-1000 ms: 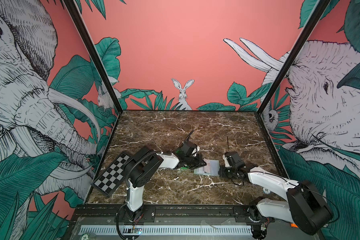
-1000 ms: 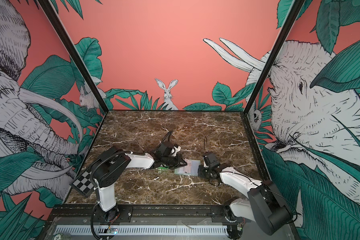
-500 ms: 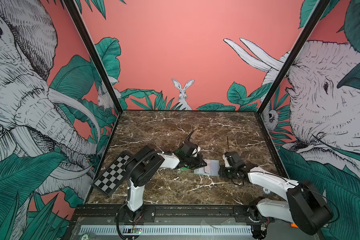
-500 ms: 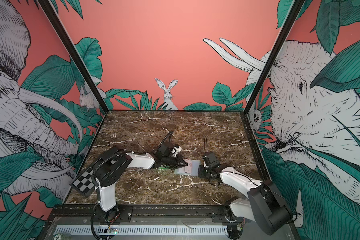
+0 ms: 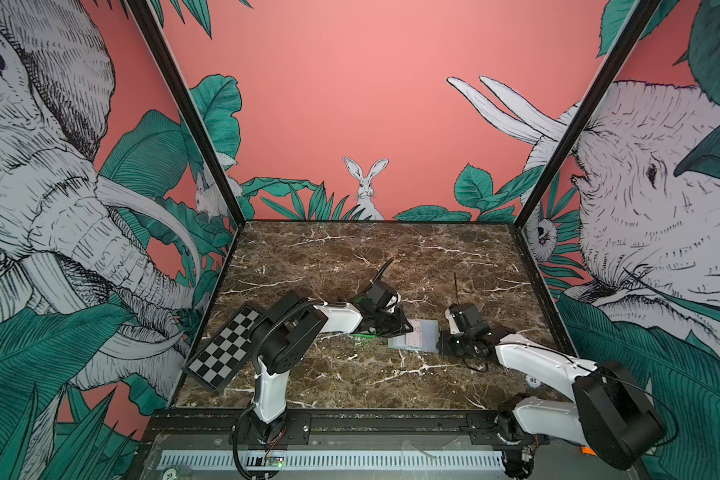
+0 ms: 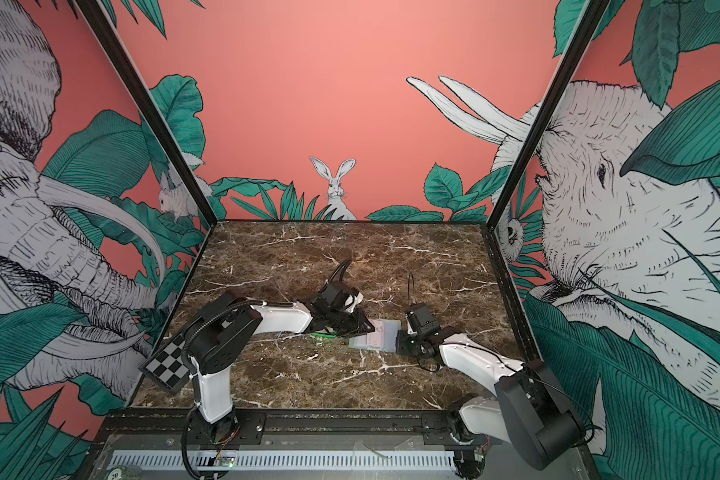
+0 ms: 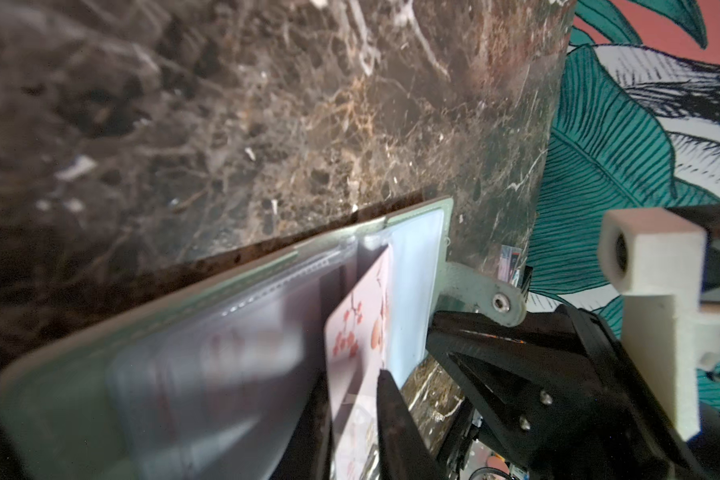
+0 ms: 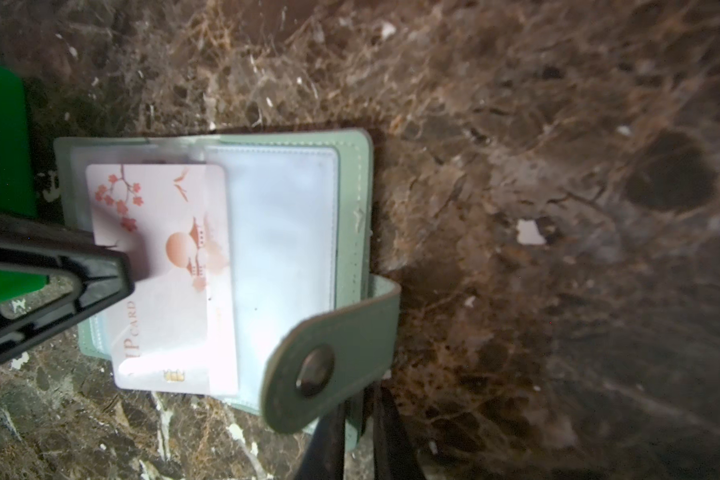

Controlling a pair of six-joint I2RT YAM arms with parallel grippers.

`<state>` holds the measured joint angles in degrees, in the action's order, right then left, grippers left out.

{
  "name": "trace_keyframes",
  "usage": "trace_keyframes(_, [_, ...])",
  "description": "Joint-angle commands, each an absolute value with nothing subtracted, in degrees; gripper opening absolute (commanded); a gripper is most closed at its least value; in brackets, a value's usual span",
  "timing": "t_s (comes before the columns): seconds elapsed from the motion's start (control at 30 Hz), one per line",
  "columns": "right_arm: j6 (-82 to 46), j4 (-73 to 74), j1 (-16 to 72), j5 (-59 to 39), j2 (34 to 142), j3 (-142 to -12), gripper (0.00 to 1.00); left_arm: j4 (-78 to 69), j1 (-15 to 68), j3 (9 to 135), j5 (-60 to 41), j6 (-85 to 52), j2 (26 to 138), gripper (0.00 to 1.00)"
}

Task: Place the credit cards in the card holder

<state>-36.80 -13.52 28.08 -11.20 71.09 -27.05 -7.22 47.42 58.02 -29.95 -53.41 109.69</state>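
Pink card [image 8: 159, 249] has only its leading edge inside a clear sleeve [image 8: 283, 232] of the wallet [image 8: 352, 187] on the table [image 8: 516, 124]. My right pincer [image 8: 358, 449] pinches the wallet's edge; whether my left pincer [image 8: 121, 272] grips the card I cannot tell. Pushing it fully home remains.

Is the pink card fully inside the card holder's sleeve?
No, most of the pink card sticks out of the card holder's clear sleeve.

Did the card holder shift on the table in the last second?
No. In a top view the card holder sits in the same spot by the table's white vein.
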Motion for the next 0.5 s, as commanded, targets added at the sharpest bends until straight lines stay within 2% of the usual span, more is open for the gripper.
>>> trace_keyframes(0.0, [-36.07,-15.8,27.99,-10.63,72.4,-27.44,0.15,0.15,47.21,59.64,-26.7,-50.19,106.82,0.24])
trace_keyframes(0.47, [-35.96,-15.69,28.12,-10.68,73.38,-27.64,0.13,8.61,48.65,62.06,-24.34,-46.81,106.46,0.27])
